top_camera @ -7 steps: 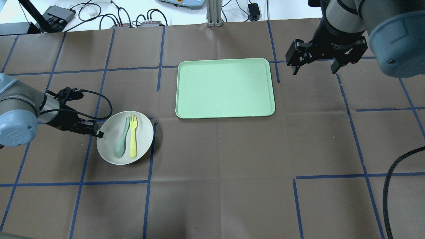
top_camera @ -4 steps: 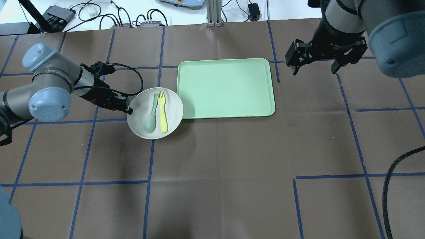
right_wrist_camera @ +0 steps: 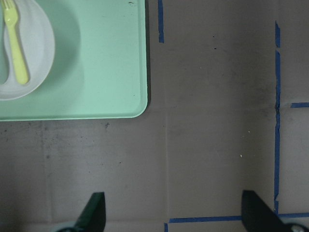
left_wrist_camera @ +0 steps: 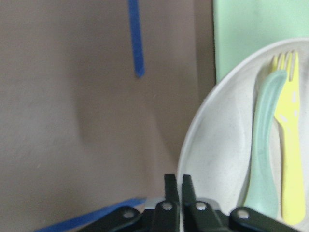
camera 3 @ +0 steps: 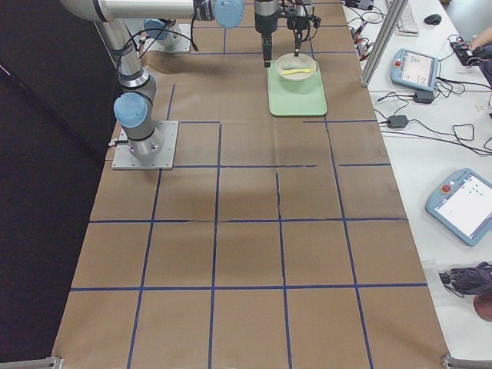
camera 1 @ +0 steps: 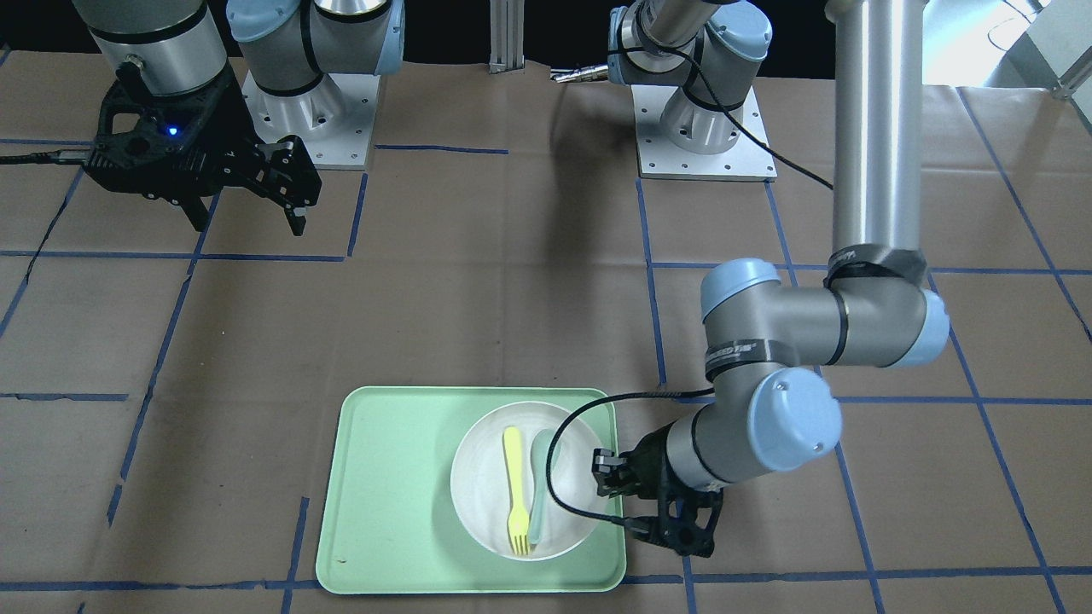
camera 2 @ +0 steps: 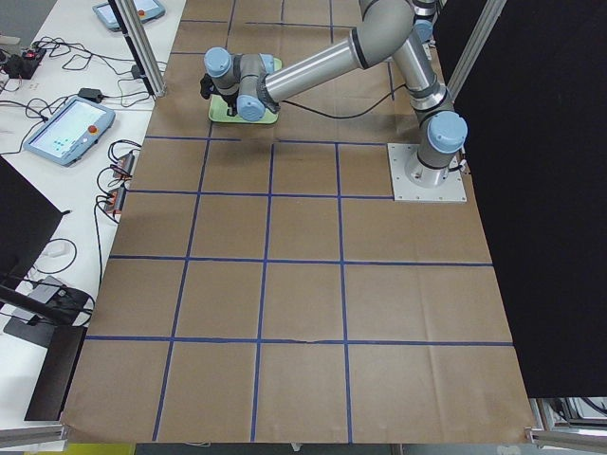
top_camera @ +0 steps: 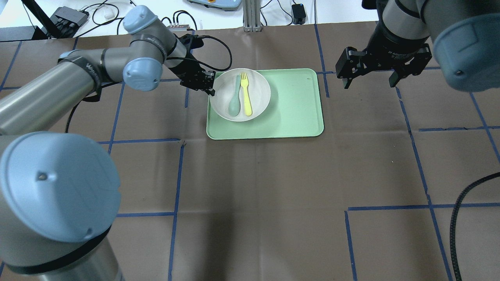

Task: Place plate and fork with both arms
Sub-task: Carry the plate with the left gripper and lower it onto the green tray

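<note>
The off-white plate (top_camera: pixel 258 89) is over the far left part of the mint-green tray (top_camera: pixel 293 113) and casts a shadow on it. The pale-yellow fork (top_camera: pixel 246 95) lies on the plate beside a grey-green spoon (top_camera: pixel 235 99). My left gripper (top_camera: pixel 209 84) is shut on the plate's left rim; the left wrist view shows its fingers (left_wrist_camera: pixel 172 191) pinching the rim of the plate (left_wrist_camera: pixel 217 145). My right gripper (top_camera: pixel 368 83) hangs open and empty beyond the tray's far right corner. The front view shows the plate (camera 1: pixel 482 486), the fork (camera 1: pixel 514 495) and my left gripper (camera 1: pixel 601 477).
Brown paper with blue tape lines covers the table. The right half of the tray (right_wrist_camera: pixel 106 63) is bare. Cables and boxes (top_camera: pixel 70 15) lie beyond the table's far edge. A black cable (top_camera: pixel 459 218) hangs at the right.
My left arm has carried the plate, with fork and spoon on it, from the table's left side to over the tray's far left part. My right arm has not moved.
</note>
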Controlling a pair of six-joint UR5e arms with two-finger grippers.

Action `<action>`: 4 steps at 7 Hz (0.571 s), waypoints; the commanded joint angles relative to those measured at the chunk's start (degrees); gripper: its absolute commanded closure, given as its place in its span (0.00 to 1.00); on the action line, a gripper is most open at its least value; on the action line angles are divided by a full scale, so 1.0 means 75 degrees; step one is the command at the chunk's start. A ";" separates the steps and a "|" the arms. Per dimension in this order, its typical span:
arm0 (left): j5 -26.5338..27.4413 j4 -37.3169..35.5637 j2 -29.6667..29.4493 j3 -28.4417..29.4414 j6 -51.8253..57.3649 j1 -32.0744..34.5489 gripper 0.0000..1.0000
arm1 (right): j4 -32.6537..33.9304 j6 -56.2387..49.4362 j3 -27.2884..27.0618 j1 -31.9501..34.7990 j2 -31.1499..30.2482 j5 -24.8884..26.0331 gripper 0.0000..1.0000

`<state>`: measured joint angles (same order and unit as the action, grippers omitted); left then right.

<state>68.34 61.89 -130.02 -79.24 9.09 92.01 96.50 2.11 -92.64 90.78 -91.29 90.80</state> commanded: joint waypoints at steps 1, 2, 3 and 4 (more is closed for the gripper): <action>0.0005 0.0009 -0.0816 0.0826 -0.0378 0.0505 1.00 | 0.0000 0.0000 0.0000 0.0001 0.0008 -0.0001 0.00; -0.0007 0.0009 -0.0828 0.0735 -0.0380 0.0552 1.00 | 0.0000 0.0000 0.0000 -0.0011 0.0008 -0.0001 0.00; 0.0039 0.0090 -0.0724 0.0711 -0.0380 0.0553 0.77 | 0.0000 0.0000 -0.0012 -0.0011 0.0008 -0.0001 0.00; 0.0028 0.0103 -0.0653 0.0687 -0.0380 0.0541 0.01 | 0.0000 0.0000 -0.0012 -0.0011 -0.0004 -0.0001 0.00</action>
<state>68.52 62.40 -135.51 -73.95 6.30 96.05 96.50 2.11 -92.69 90.71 -91.25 90.79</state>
